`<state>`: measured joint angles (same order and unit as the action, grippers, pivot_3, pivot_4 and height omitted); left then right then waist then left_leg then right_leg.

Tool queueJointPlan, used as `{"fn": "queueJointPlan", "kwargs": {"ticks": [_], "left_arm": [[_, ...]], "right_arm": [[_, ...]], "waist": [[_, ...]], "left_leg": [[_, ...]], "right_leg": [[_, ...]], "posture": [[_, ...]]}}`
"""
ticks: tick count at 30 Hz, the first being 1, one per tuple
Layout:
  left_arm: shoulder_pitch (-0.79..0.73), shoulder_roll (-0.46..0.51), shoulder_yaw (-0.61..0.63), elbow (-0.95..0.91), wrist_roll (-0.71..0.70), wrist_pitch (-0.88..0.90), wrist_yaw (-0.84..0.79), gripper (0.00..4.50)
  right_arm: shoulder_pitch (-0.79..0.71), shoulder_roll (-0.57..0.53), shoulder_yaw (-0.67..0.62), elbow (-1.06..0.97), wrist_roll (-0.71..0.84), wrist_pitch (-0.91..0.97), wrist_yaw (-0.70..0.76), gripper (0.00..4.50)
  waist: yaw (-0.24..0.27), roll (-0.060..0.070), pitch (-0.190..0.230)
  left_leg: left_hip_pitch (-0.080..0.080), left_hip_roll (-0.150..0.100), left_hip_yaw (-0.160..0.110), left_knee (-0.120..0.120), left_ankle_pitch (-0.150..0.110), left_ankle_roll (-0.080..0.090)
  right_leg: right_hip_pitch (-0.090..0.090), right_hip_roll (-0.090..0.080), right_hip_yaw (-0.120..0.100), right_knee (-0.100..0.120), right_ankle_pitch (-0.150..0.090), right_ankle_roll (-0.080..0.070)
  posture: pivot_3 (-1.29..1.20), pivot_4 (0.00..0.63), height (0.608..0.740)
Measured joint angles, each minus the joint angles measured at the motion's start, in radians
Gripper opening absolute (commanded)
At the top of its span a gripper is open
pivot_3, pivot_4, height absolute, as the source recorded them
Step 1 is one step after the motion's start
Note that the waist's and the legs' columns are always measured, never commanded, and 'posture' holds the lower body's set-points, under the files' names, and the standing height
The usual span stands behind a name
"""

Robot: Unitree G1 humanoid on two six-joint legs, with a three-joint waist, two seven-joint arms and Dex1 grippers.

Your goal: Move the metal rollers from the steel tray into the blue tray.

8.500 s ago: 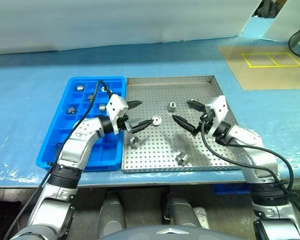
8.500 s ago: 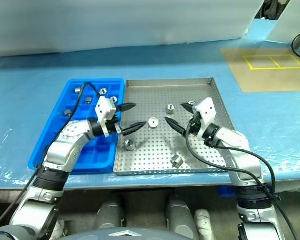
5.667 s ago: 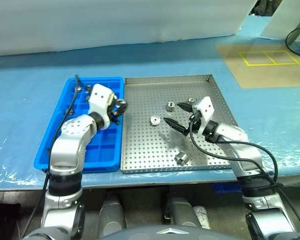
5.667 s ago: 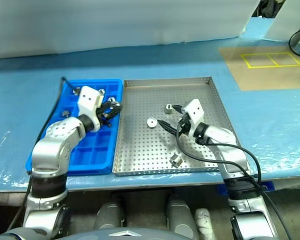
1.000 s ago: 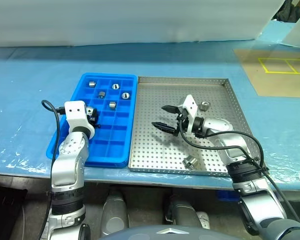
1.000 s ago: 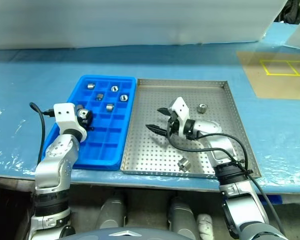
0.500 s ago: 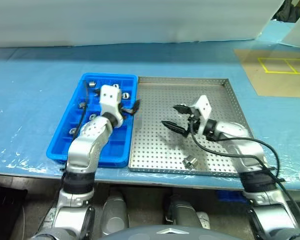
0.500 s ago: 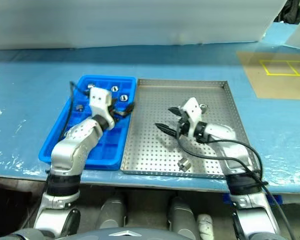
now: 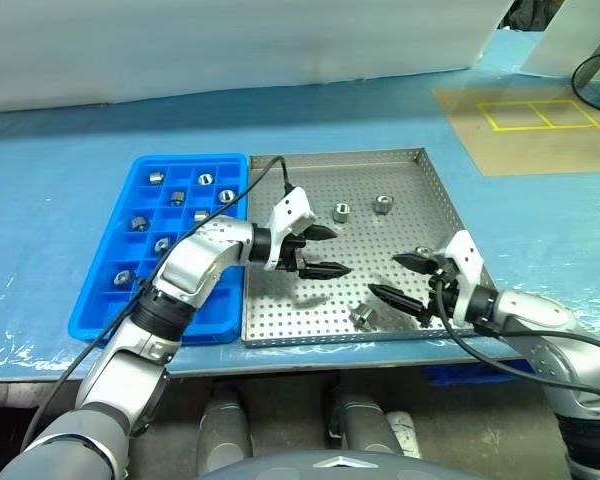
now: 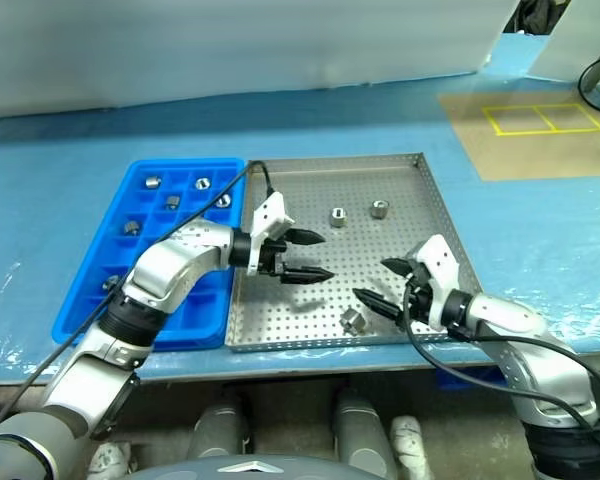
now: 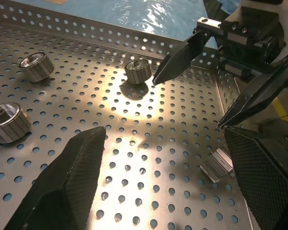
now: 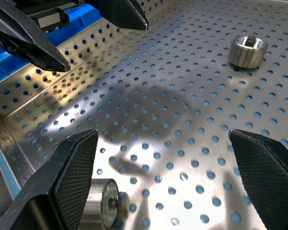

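Left pincer (image 9: 323,251) now hovers spread and empty over the steel tray (image 9: 420,160), right pincer (image 9: 404,278) likewise, the left approaching a remaining roller, the right drawing back to the right.

No text, label, brand, number or sign can be read on anything in these views.
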<state>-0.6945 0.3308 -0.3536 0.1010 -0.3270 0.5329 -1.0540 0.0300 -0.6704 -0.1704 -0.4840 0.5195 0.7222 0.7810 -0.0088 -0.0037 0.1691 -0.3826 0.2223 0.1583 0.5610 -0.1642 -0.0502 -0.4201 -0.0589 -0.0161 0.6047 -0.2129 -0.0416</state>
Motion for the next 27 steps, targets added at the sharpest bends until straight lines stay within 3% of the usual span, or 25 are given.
{"fn": "queueJointPlan", "kwargs": {"ticks": [13, 27], "left_arm": [[-0.026, -0.11, -0.113, 0.195, 0.129, -0.226, -0.144, 4.13], [-0.038, -0.156, -0.188, 0.339, 0.26, -0.412, -0.235, 4.13]], "right_arm": [[0.14, -0.109, -0.131, -0.129, 0.121, 0.12, -0.001, 4.5], [0.186, -0.117, -0.186, -0.21, 0.191, 0.169, -0.084, 4.5]], "waist": [[-0.01, 0.001, 0.0], [-0.016, 0.001, 0.0]], "left_leg": [[0.001, 0.0, 0.001, 0.002, -0.002, 0.003], [0.001, 0.0, 0.004, 0.002, -0.003, 0.005]], "right_leg": [[0.002, 0.0, 0.001, -0.002, -0.001, 0.002], [0.002, 0.0, 0.003, -0.004, 0.0, 0.004]], "posture": [[-0.49, 0.15, 0.74], [-0.55, 0.15, 0.74]]}}
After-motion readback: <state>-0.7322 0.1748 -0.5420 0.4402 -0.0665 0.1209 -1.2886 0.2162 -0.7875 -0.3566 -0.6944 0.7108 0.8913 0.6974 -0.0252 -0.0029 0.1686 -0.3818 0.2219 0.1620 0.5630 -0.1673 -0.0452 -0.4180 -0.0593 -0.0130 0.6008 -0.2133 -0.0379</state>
